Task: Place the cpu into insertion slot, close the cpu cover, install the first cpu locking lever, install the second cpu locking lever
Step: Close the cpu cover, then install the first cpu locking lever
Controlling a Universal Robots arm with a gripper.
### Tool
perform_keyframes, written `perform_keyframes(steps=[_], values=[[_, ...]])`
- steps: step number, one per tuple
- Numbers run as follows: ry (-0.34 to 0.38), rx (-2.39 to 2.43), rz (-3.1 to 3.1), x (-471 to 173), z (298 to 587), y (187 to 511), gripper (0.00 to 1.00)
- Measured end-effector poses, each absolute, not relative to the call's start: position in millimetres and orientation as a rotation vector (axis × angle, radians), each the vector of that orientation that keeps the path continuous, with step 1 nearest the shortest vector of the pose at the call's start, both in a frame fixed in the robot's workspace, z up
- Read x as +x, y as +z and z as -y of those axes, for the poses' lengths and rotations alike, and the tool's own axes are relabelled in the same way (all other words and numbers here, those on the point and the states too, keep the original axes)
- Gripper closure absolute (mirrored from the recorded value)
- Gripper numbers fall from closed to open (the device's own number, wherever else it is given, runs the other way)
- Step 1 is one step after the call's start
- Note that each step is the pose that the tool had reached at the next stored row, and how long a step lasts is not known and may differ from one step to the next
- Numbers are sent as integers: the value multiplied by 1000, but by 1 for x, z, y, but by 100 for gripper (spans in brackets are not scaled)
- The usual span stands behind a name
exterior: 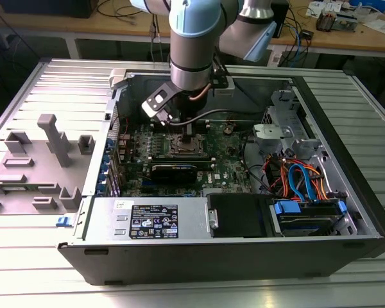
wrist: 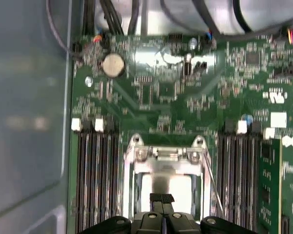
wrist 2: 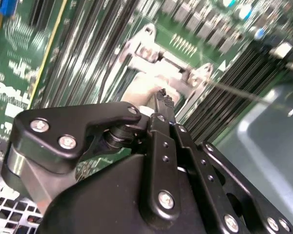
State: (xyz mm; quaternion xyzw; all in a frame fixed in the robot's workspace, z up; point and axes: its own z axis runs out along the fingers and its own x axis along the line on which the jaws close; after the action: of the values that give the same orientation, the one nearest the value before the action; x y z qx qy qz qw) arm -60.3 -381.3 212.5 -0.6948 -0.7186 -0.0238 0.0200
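Position. In the exterior view, my arm stood over the open computer case (exterior: 244,260) on the ribbed surface (exterior: 179,292). My jaws hung just above the socket (exterior: 181,147). The black graphics card (exterior: 179,171) lay at 6 o'clock from the socket, and the bundle of blue and orange cables (exterior: 301,179) at 3 to 4 o'clock.

Jaws. In both wrist views they were closed, pad against pad, with nothing between them.

Task item. In the first wrist view, the chip (wrist: 161,184) lay inside the socket, its silvery top directly beneath my tips. The cover (wrist: 162,155) appeared to be down around it. Whether my tips touched the chip could not be established.

Lever. A thin wire lever (wrist 2: 244,93) stood clear of the board beside the socket and appeared unlatched.

Risks, as judged:
1. With the lever free, nothing clamped the cover, so a nudge from my tips could lift or skew it.
2. Pressing off-centre on the chip could tilt it in the socket and damage the contacts beneath, and I could not confirm that it sat square.
3. The lever was thin and springy. Closed tips pushing it could slide off and strike the memory slots (wrist: 95,180) flanking the socket.
4. A lever released under load could spring back against my jaws.
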Motion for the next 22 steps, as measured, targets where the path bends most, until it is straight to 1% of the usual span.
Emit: perform_keyframes(steps=[17, 22], values=[[-74, -2155, 2229, -54, 381, 213, 89], [-74, -2155, 2229, -54, 381, 226, 89]])
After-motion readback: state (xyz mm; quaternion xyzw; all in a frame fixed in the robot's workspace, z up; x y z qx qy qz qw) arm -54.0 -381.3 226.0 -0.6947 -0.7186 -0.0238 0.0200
